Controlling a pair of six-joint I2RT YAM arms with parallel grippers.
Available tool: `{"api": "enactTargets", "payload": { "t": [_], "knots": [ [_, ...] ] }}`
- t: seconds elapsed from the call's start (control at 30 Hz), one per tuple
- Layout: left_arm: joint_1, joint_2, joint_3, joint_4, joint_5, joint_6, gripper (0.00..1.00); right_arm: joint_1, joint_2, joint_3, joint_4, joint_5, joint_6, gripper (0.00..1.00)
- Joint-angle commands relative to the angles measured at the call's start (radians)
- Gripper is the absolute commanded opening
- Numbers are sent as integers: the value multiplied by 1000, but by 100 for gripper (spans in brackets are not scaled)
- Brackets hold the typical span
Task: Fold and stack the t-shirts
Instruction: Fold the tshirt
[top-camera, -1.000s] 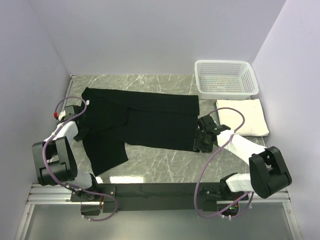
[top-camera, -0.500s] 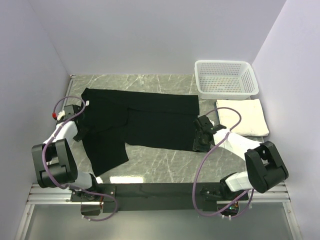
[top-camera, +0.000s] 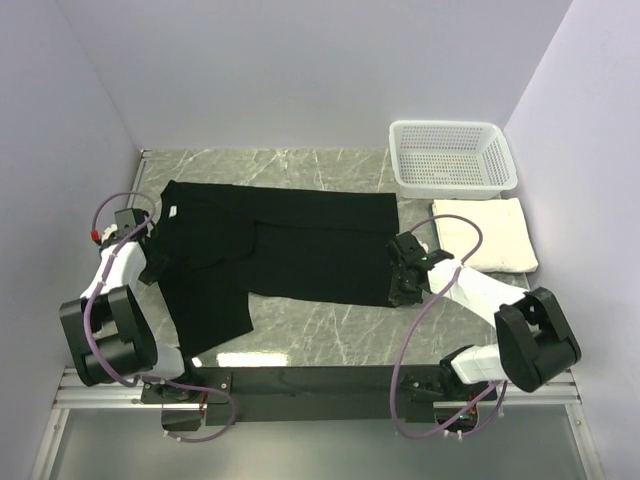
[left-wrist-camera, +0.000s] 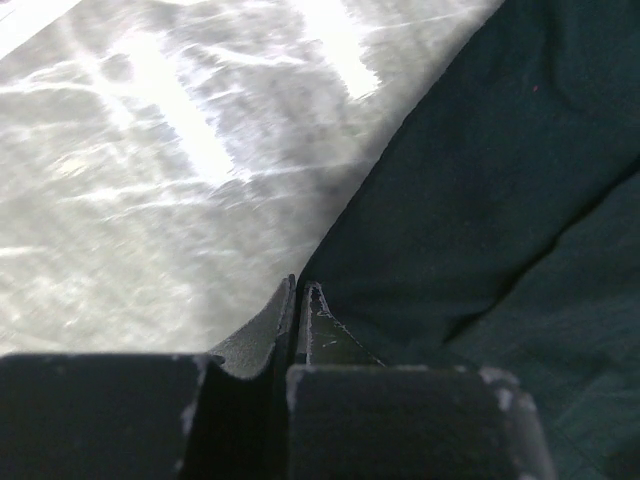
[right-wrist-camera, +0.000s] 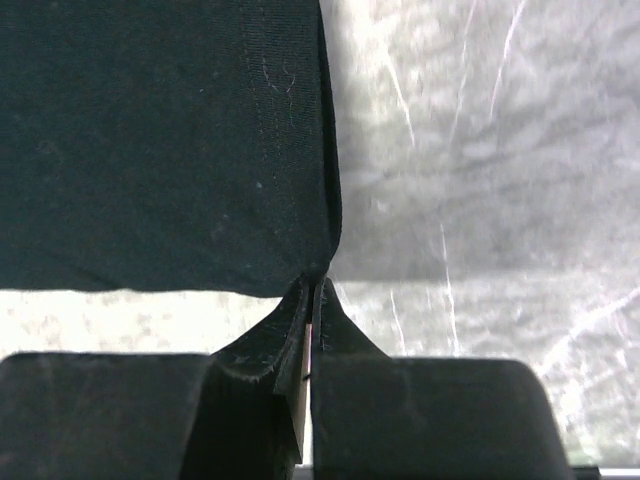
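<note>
Where black tee (top-camera: 300, 235) edge meets marble (right-wrist-camera: 480, 150), right fingers (right-wrist-camera: 338, 332) pinch, apparently.

Two cloth tees, one plain black tee (top-camera: 300, 240) and one cream-white tee (top-camera: 495, 235), plus one white plastic mesh basket (top-camera: 450, 180).

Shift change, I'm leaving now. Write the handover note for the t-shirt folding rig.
Left gripper: shut on the left edge of the black t-shirt.
Right gripper: shut on its near right hem corner.
The black one lies partly folded, its far side already folded in. Cream t-shirt lies folded in front of the basket.
Left to do: finish folding the black one, then stack the two.
</note>
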Motion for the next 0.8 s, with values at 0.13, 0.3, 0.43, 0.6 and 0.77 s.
{"api": "enactTargets", "payload": {
  "t": [0.13, 0.3, 0.43, 0.6, 0.77],
  "knots": [
    [19, -102, 64, -109, -19, 14, 1, -49, -115, 38, -123, -50, -67, 0],
    [17, -74, 100, -121, 10, 22, 1, -105, -99, 108, -143, -93, -121, 0],
    [17, -62, 139, -127, 32, 19, 1, -144, -63, 180, -147, -121, -144, 0],
    [17, -17, 215, -134, 59, 20, 1, -182, 1, 239, -138, -150, -171, 0],
    [17, 68, 333, -143, 87, 17, 1, -210, 78, 303, -125, -167, -178, 0]
  ]
}}
